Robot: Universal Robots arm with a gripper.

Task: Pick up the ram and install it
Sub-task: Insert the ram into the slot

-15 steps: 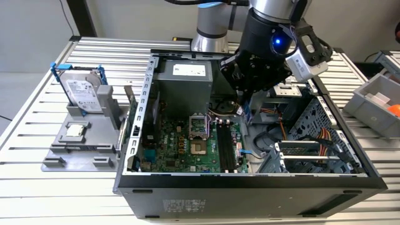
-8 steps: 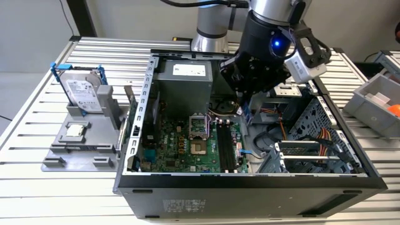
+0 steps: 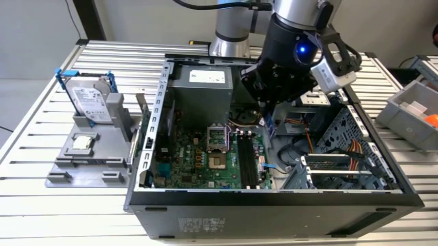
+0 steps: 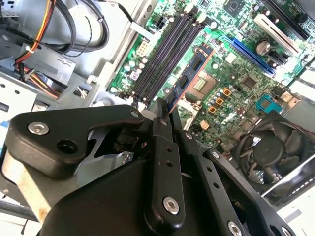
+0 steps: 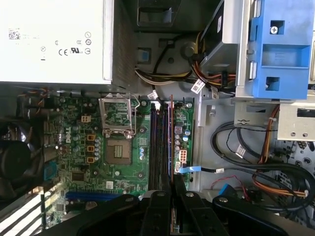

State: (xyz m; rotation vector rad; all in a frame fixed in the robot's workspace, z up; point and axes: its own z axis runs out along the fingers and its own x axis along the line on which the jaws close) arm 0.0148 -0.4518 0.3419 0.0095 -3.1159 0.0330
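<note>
The gripper point(image 3: 268, 119) hangs inside the open case point(image 3: 274, 197), over the motherboard point(image 3: 198, 159) and above the far ends of the black slots point(image 3: 247, 156). Its fingers point(image 4: 162, 147) are drawn close together and pinch the ram point(image 4: 192, 73) between them. In the second wrist view the ram shows as a narrow blue-green stick with dark chips, reaching out from the fingertips and lying almost parallel to the slots point(image 4: 165, 54), just beside them over the board. In the first wrist view it is seen edge-on as a thin strip point(image 5: 171, 147) running from the gripper point(image 5: 171, 189) along the slots point(image 5: 160, 145), so its long axis follows theirs. In the exterior view the ram point(image 3: 270, 123) shows as a short bluish edge under the fingers. Whether its lower edge already touches a slot cannot be told.

The empty processor socket point(image 5: 118, 150) sits beside the slots, toward the middle of the board, and a fan point(image 4: 268, 147) lies beyond it. The power supply point(image 3: 202, 89) fills the case's far corner.

Outside the case, near the bench's point(image 3: 116, 56) edge on the exterior view's left, a grey holder point(image 3: 85, 159) carries an upright hard drive point(image 3: 89, 100) in a blue frame and a small square chip point(image 3: 82, 142) lying flat in front of it.
</note>
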